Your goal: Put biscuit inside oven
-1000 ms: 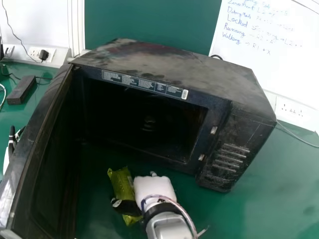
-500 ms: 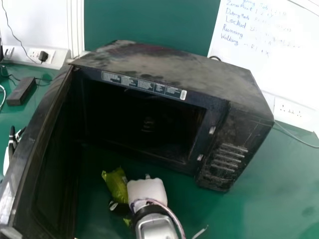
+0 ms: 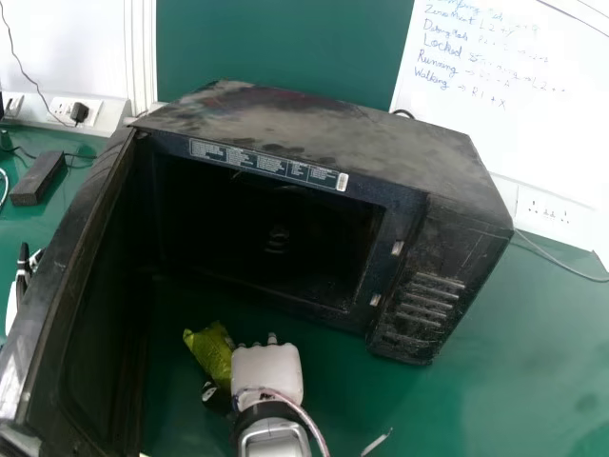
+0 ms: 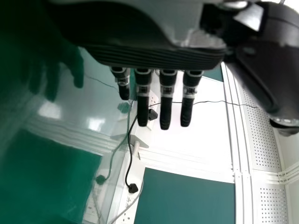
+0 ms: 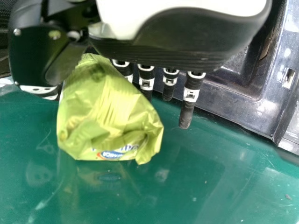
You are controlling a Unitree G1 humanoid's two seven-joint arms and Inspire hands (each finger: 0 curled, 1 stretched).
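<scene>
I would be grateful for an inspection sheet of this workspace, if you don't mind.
Surface: glossy green tabletop, scuffed in places.
Job's things: oven dusty on top, door open; green biscuit packet outside it.
Clutter: black adapter at left.
Hands: right hand holds packet between thumb and fingers; left hand open.
Cables: grey cable right of oven; plug in wall socket at left.
Surroundings: whiteboard with handwriting behind oven.

Facing forward and down from above, the head camera is taking in the microwave oven (image 3: 333,138), its door (image 3: 90,286) lying toward 9 o'clock. The right wrist camera is looking closely at the biscuit packet (image 3: 207,350), at 7 o'clock in the head view, and is sharing the oven's front. Looking wallward, the left wrist camera is seemingly sharing the socket panel (image 3: 109,112) at 10 o'clock.
</scene>
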